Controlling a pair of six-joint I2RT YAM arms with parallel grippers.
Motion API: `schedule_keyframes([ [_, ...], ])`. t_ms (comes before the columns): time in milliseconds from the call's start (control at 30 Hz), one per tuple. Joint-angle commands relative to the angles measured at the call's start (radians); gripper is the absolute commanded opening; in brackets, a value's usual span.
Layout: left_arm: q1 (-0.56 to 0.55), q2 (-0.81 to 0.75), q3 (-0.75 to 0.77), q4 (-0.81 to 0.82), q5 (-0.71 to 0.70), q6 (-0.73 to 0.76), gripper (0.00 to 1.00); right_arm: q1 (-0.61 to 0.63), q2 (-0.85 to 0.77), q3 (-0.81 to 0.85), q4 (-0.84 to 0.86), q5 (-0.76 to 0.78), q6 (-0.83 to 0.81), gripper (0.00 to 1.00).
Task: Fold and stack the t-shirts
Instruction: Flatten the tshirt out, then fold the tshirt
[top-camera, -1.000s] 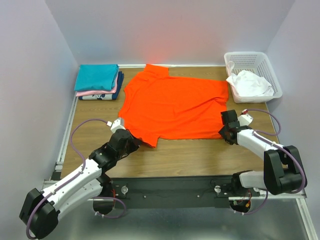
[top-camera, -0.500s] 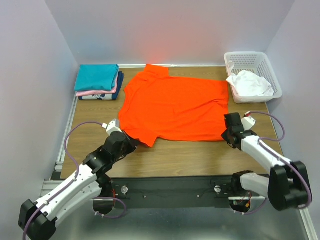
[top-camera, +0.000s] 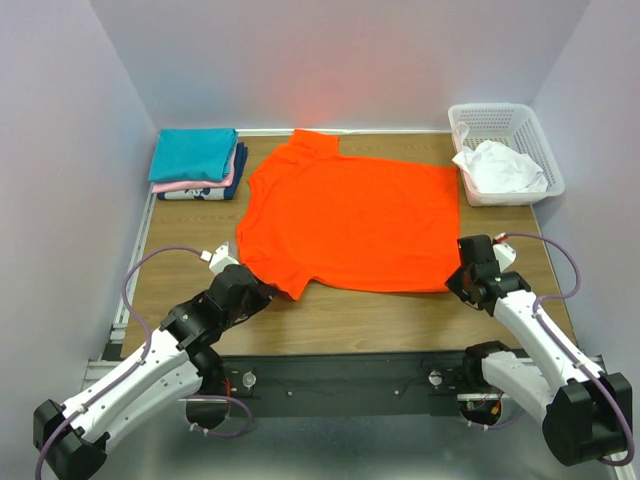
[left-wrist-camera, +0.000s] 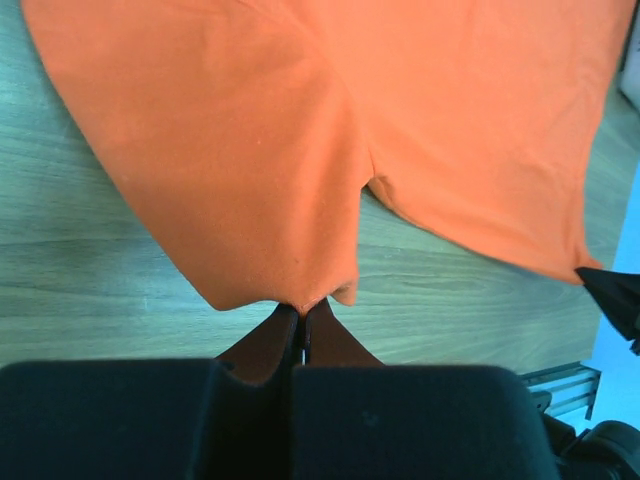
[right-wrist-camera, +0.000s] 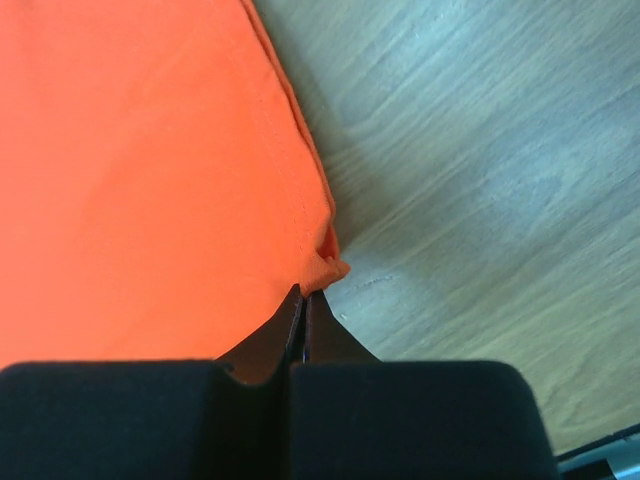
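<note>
The orange shirt (top-camera: 350, 220) lies flat on the tabletop (top-camera: 350, 315), its sleeve pinched in the closed left fingers (left-wrist-camera: 270, 345), a hem corner in the closed right fingers (right-wrist-camera: 266, 345). Beyond the right fingers a basket (top-camera: 520, 125) holds a crumpled white shirt (top-camera: 500, 168); beyond the left, folded shirts (top-camera: 197, 162) stack, lower ones mostly hidden.

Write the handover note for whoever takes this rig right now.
The left gripper is shut on the near sleeve tip of the orange shirt.
The right gripper is shut on its near hem corner.
The orange shirt lies spread flat on the table, unfolded.
Done: a folded stack at far left, teal on top, pink and navy under it.
Left: fold the orange shirt and stack it, then the white shirt, crumpled in the basket.
</note>
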Motion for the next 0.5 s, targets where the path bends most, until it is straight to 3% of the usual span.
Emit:
schedule_keyframes([
  [0, -0.006, 0.0, 0.022, 0.004, -0.076, -0.006, 0.0, 0.006, 0.0, 0.01, -0.047, -0.017, 0.004, 0.03],
  [467, 0.012, 0.354, 0.187, 0.282, -0.176, 0.164, 0.0, 0.008, 0.152, 0.152, 0.035, 0.036, -0.043, 0.03],
])
